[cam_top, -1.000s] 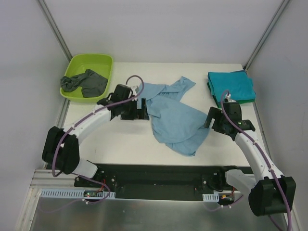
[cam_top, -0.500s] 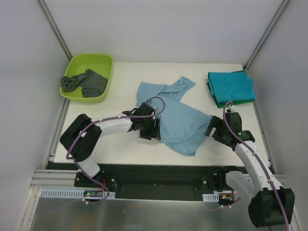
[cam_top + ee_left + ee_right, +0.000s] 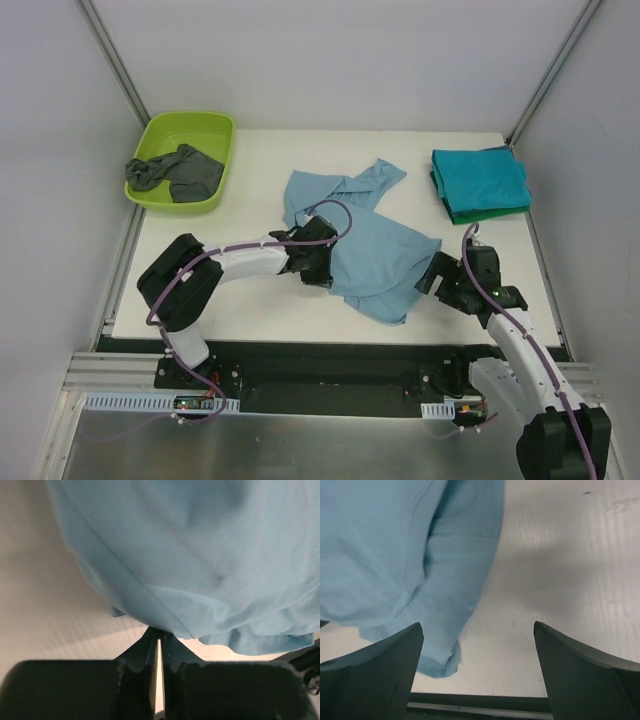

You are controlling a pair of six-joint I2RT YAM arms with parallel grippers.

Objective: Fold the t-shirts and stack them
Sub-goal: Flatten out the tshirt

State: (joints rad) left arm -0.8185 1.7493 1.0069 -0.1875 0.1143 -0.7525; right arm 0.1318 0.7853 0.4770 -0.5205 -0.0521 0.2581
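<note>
A light blue t-shirt (image 3: 365,250) lies crumpled in the middle of the table (image 3: 250,160). My left gripper (image 3: 322,268) sits at its left edge. In the left wrist view the left gripper (image 3: 160,632) is shut, its tips pinching the light blue t-shirt (image 3: 200,555) at the hem. My right gripper (image 3: 432,272) stands open at the shirt's right edge. In the right wrist view the right gripper (image 3: 477,630) has a loose end of the light blue t-shirt (image 3: 395,555) lying between its fingers, near the left one. Folded teal and green t-shirts (image 3: 480,180) are stacked at the back right.
A lime-green tub (image 3: 190,122) at the back left holds a crumpled dark grey t-shirt (image 3: 178,172). White walls stand close on both sides. The table's near edge and a black rail (image 3: 330,360) run just below the grippers.
My left gripper moved from the shirt's upper left down to its left hem and shut there. My right gripper slid nearer along the shirt's right edge, still open.
</note>
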